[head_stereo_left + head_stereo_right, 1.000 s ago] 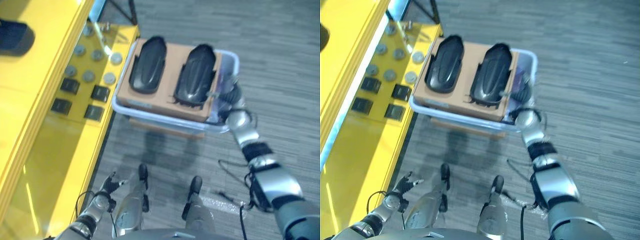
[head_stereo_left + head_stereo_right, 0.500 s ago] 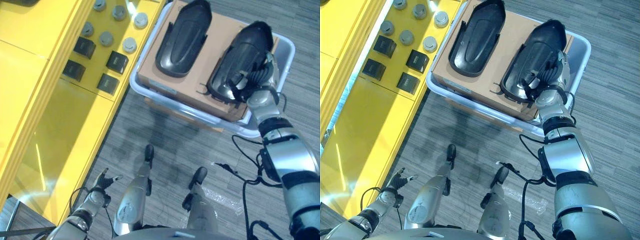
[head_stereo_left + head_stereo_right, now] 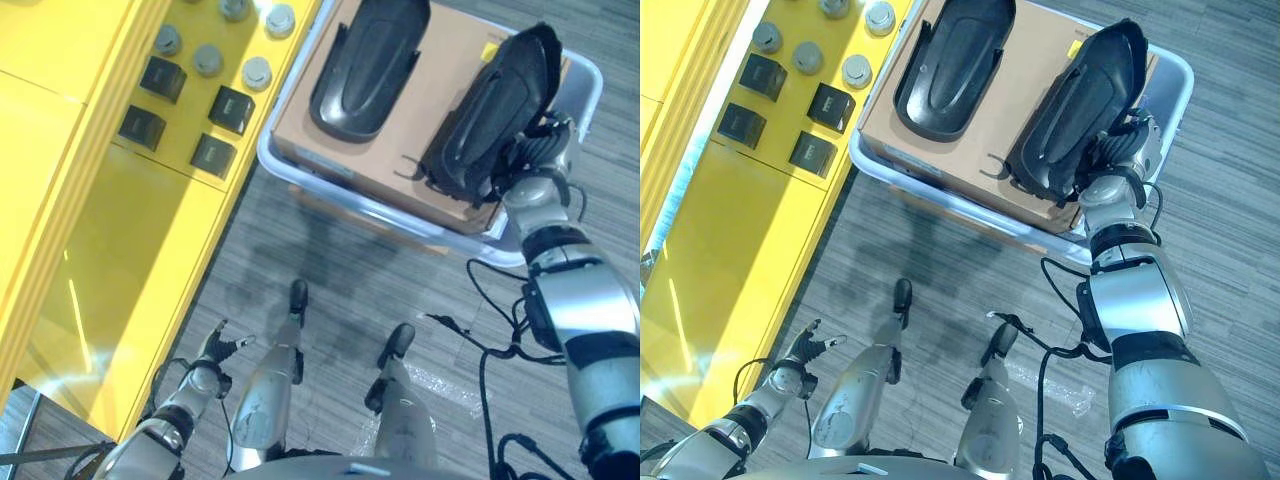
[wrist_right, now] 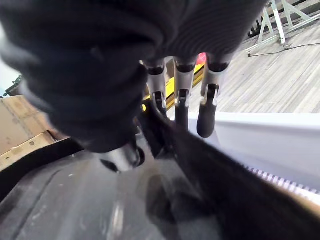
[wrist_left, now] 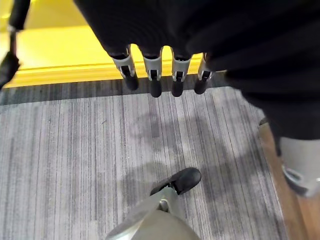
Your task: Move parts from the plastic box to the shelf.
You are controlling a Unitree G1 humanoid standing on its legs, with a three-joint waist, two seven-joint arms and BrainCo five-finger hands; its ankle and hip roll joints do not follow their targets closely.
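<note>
**Right hand on the second black part, another already on the shelf as far as I can tell**

So the black part (image 3: 1080, 110) nearest the right hand (image 3: 1127, 140) sits on a cardboard box set in the plastic box (image 3: 1170, 85). Its end by the hand looks tipped up off the cardboard. In the right wrist view the fingers (image 4: 206, 112) reach over the part's rim with the thumb on its other side, so I'd call that a pinch on the edge, though it's dark in there. The other black part (image 3: 952, 65) lies flat on the cardboard, on the far side of the gripped one from the hand, apart from it.

Progress: two big parts are still in the box and another is on the shelf, so I'd say the job is under way. The shelf (image 3: 700, 250) is yellow, well across from the right hand, and holds some small black blocks (image 3: 812, 153) and grey round caps (image 3: 858, 70).

Room: the box wall is right beside the hand, so the part has to lift clear of that rim. Open carpet (image 3: 1230, 220) lies behind the hand. The left hand (image 3: 798, 362) hangs low by the shelf edge, fingers relaxed and spread, holding nothing.
</note>
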